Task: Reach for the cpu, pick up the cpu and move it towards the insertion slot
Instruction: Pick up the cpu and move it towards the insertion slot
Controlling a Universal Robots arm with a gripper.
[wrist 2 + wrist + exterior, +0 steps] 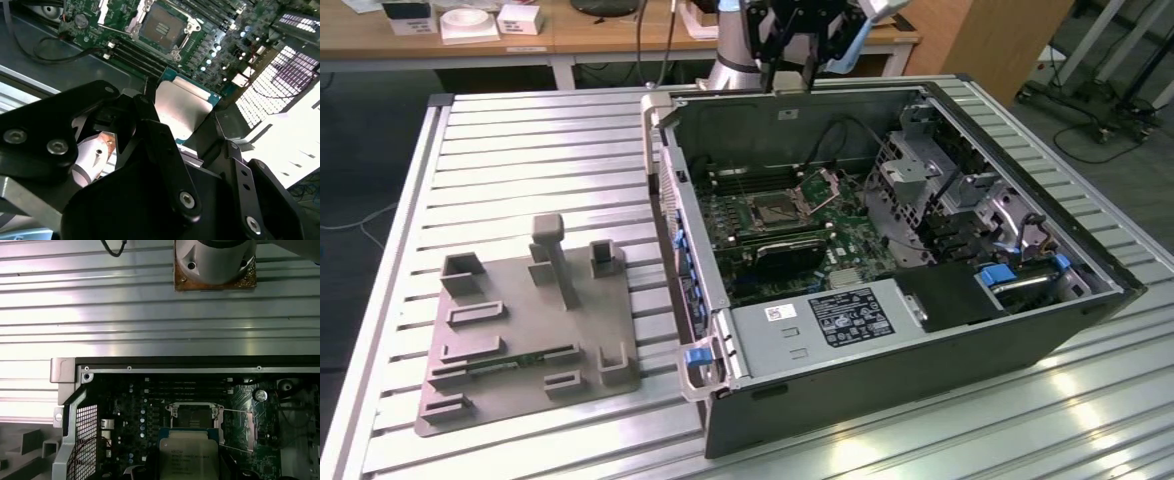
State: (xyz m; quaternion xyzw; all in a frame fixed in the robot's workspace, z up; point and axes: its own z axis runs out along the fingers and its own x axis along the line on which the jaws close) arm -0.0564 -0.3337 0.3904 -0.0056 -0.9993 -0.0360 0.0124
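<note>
Gripping the cpu point(182, 107) between black jointed fingers point(160, 145), gripper point(801, 62) poised above the far rim of the open computer case point(1067, 245). Silver, flat, square plate with a thin pale rim, held level in both wrist views, hanging at the case's far rim, well above and back from the insertion slot on the green motherboard point(135, 415). Square silver frame there, dark centre, hinged retention plate point(827, 185) tipped up beside it in the exterior view. Long narrow black memory slots point(132, 52) flanking the frame, a silver power supply box point(821, 320) with a label at the case's near end, blue plastic latches point(698, 353) along the edge. Lying on its side on a ribbed aluminium table point(520, 150), case interior facing upward. Grey moulded fixture tray point(520, 330) with upright posts on the exterior view's left, well apart from the case. Wooden desk point(587, 35) with small white boxes behind, dark floor below.
</note>
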